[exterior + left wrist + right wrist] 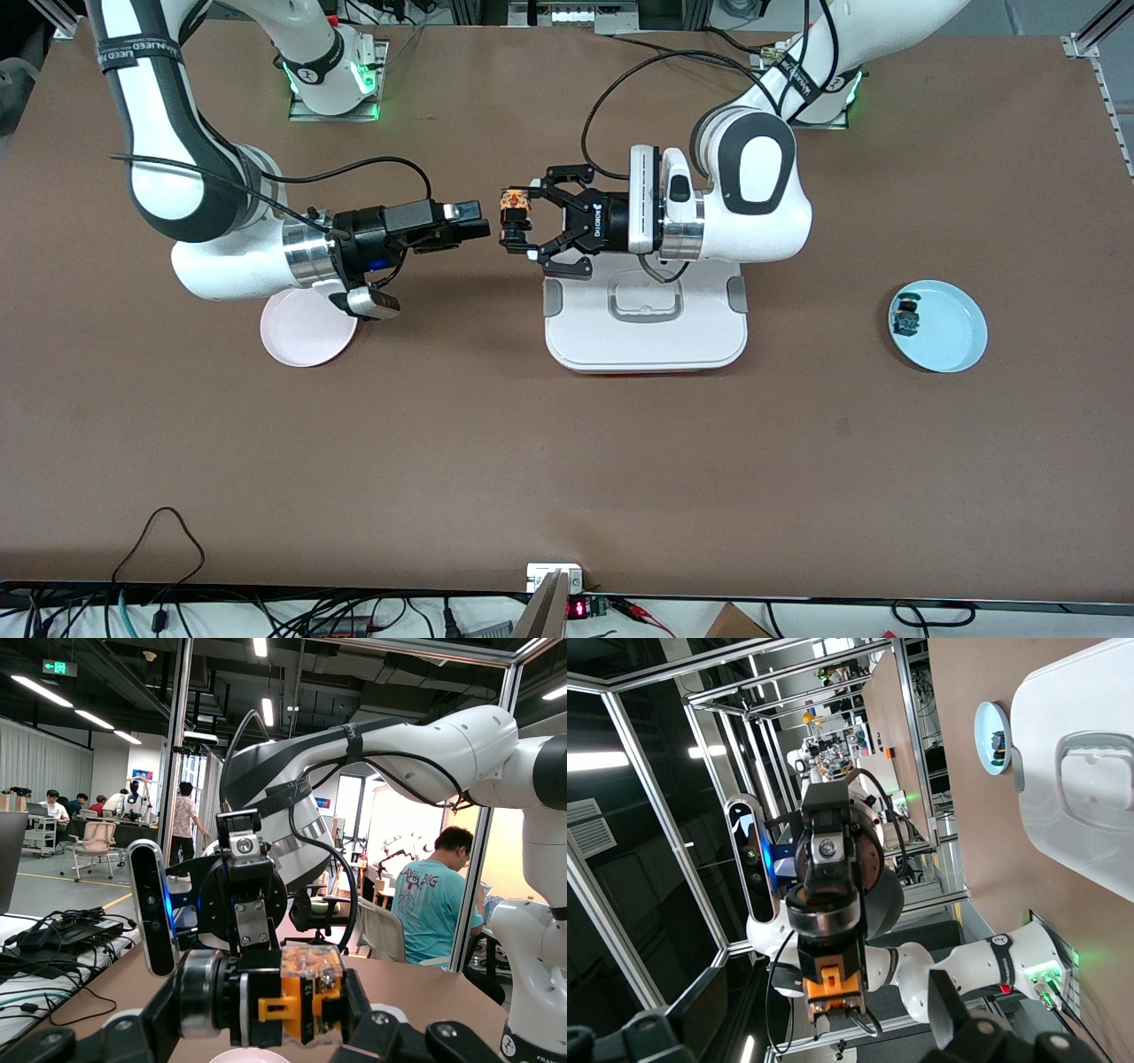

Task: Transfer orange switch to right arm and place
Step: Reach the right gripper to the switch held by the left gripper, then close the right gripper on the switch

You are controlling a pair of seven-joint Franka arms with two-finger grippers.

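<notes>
Orange switch sits clamped in the left gripper fingers, above the counter; handover is underway. Right gripper, fingers open, must close on it next.

- White lettering "ROBOTIQ" runs along the black body of the left arm's linkage-finger gripper.
- A black strap around the right arm's white upper link carries white lettering, partly legible as "FRANKA".
- Other markings: not legible.

Brown table, ceiling strip lights, aluminium frame posts
</notes>
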